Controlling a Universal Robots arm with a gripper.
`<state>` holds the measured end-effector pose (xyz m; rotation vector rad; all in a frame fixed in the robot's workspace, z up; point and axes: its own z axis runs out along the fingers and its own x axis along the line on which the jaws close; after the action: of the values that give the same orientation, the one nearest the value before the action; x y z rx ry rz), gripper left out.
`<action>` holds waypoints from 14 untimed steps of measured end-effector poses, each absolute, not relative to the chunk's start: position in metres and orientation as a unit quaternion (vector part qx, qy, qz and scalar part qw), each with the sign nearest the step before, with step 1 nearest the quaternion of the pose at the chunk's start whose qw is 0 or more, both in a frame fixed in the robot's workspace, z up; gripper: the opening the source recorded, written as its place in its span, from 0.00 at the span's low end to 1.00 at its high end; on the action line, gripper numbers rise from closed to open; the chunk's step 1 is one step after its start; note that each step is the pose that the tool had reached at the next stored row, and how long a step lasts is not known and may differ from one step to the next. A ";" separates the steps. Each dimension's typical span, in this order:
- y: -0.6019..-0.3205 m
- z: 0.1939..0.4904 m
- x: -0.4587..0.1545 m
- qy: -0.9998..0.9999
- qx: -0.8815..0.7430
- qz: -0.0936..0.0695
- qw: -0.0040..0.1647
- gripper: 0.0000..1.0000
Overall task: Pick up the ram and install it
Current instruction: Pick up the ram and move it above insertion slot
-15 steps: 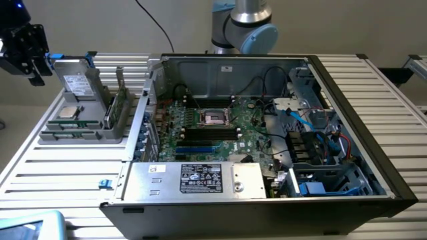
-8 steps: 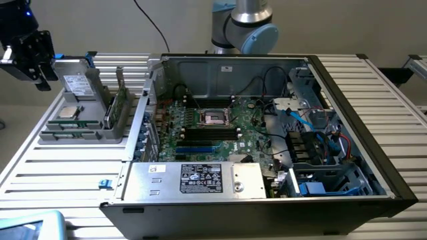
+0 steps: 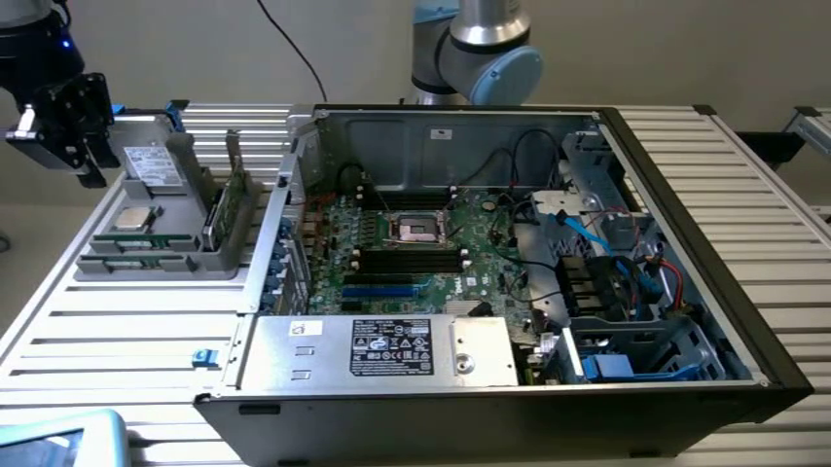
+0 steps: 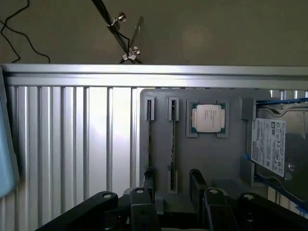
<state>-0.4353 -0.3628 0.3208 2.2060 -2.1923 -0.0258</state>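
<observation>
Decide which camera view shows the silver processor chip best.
The wrist view: it faces the processor chip squarely in its grey tray. The exterior view shows the processor chip obliquely and small.

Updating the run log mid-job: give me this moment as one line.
claw: open, empty, near gray holder | ram: on edge in holder slot, ungrasped | computer case: open

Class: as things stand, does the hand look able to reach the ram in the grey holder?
Probably yes: the open hand hangs over the holder, its fingers still well above the ram, which stands on edge with nothing covering it.
</observation>
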 end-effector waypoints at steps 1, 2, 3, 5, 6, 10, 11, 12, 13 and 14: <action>-0.364 0.319 -0.435 -0.705 0.709 -0.009 0.016 0.43; -0.364 0.317 -0.435 -0.705 0.709 -0.009 0.017 0.43; -0.365 0.316 -0.434 -0.705 0.709 -0.010 0.017 0.43; -0.367 0.312 -0.434 -0.705 0.709 -0.010 0.017 0.43; -0.368 0.310 -0.434 -0.705 0.709 -0.010 0.018 0.43; -0.374 0.303 -0.432 -0.705 0.709 -0.011 0.018 0.43; -0.374 0.301 -0.431 -0.705 0.709 -0.011 0.018 0.43; -0.375 0.299 -0.429 -0.705 0.709 -0.011 0.018 0.43; -0.375 0.297 -0.428 -0.705 0.709 -0.011 0.018 0.43; -0.375 0.296 -0.428 -0.705 0.709 -0.011 0.018 0.43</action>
<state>-0.4276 -0.3752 0.2955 2.2028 -2.1890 -0.0330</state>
